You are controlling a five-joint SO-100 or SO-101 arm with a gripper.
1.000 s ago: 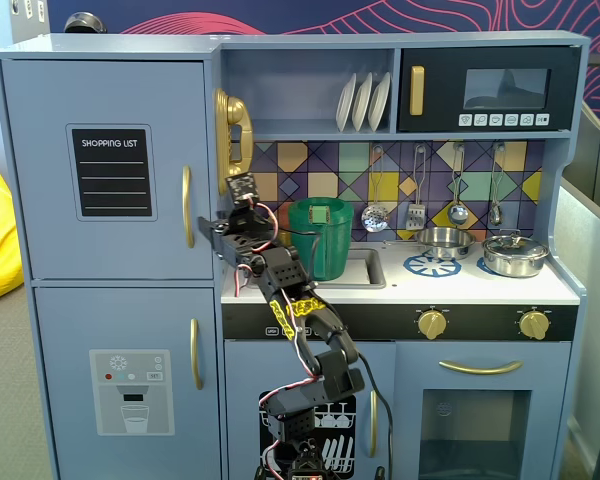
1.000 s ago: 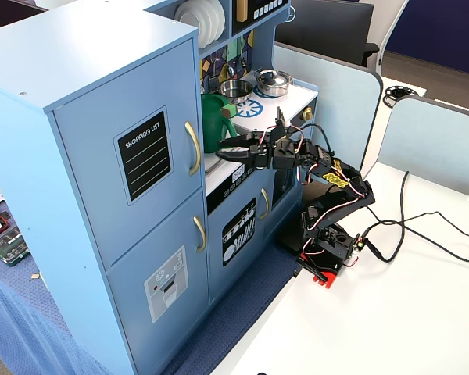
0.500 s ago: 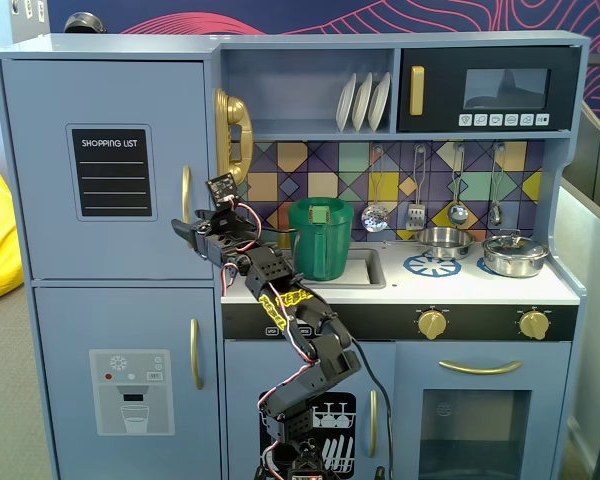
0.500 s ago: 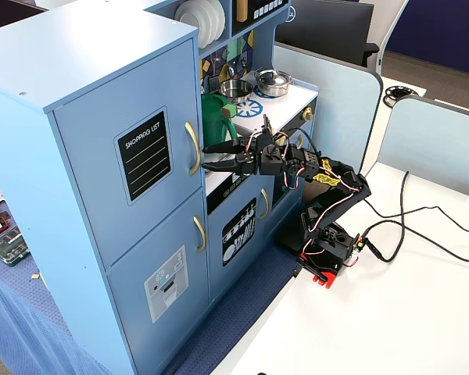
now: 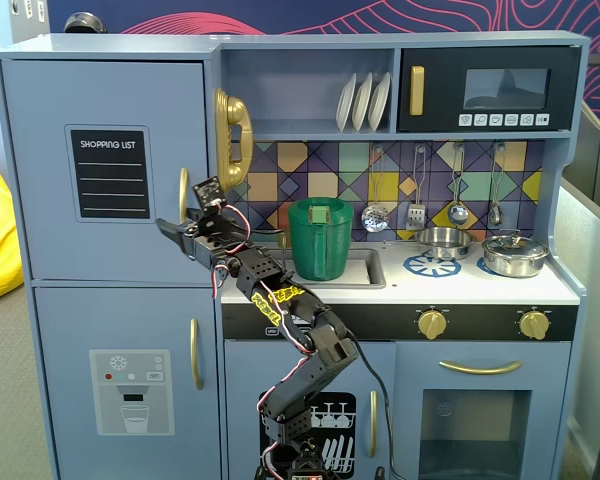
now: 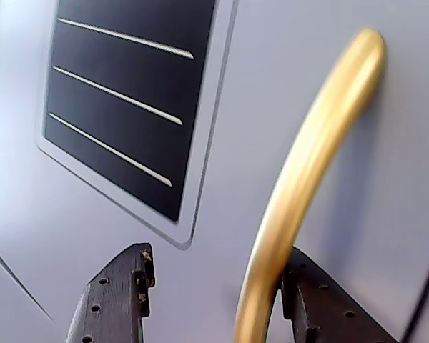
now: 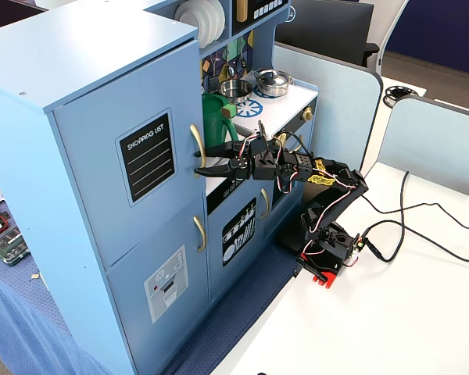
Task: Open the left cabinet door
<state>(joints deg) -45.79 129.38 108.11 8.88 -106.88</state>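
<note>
The left cabinet door [image 5: 50,170] is blue-grey with a black "SHOPPING LIST" panel [image 5: 109,172] and sits flush with the cabinet front. Its vertical gold handle [image 5: 183,192] is at the door's right edge. My gripper [image 5: 175,228] reaches to the lower part of that handle. In the wrist view the gripper [image 6: 214,282] is open; the gold handle [image 6: 300,186] runs between the two dark fingers, close against the right finger [image 6: 322,304], and the left finger [image 6: 118,293] stands well apart. The other fixed view shows the door [image 7: 94,133], handle [image 7: 196,141] and gripper [image 7: 203,162].
Below is the door with the water-dispenser panel [image 5: 132,392] and its own gold handle [image 5: 194,353]. A gold toy phone [image 5: 232,135] hangs right of the handle. A green pitcher [image 5: 321,238] stands in the sink behind my arm. Cables [image 7: 422,223] lie on the white table.
</note>
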